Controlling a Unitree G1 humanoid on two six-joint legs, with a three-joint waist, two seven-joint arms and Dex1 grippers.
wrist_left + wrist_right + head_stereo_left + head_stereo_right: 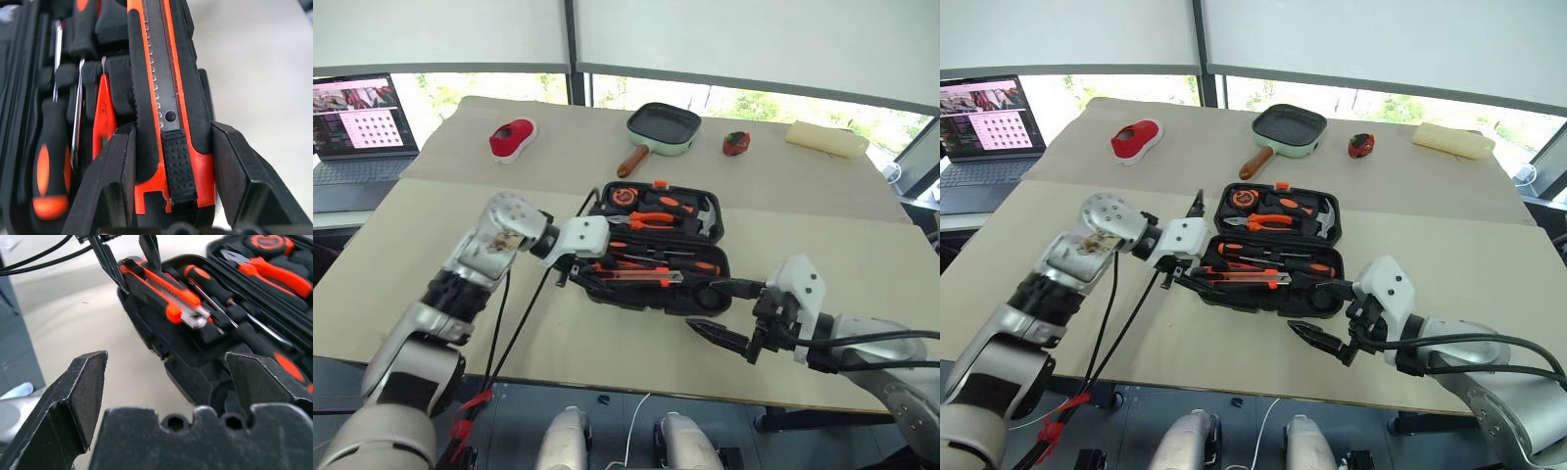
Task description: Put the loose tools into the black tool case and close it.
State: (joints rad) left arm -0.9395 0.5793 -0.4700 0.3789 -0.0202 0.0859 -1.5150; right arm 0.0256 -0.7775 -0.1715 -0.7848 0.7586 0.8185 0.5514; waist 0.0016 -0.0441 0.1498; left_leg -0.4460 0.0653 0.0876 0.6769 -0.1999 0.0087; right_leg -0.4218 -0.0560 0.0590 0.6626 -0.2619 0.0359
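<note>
The black tool case (656, 257) lies open on the tan table (607, 343), its lid half toward the far side holding the pliers (656, 220), hammer (707, 213) and tape measure (624, 197). The left gripper (168, 161) is clamped on the utility knife (166, 98), one finger (110, 181) on each long side of the handle, near the slider end. The knife sits at the near edge of the case's front half, blade end pointing along that edge; whether it rests fully in its recess cannot be told. Two screwdrivers (215, 286) lie in the tray just behind the knife, beside a small slim orange tool (104, 115). The right gripper (729, 313) hovers over the table at the case's near right corner, its fingers spread wide and holding nothing. On the far part of the table stand a green frying pan (663, 128), a red-and-white object (512, 138), a small red object (736, 143) and a pale block (826, 139). A laptop (357, 122) sits off the table's far left.
</note>
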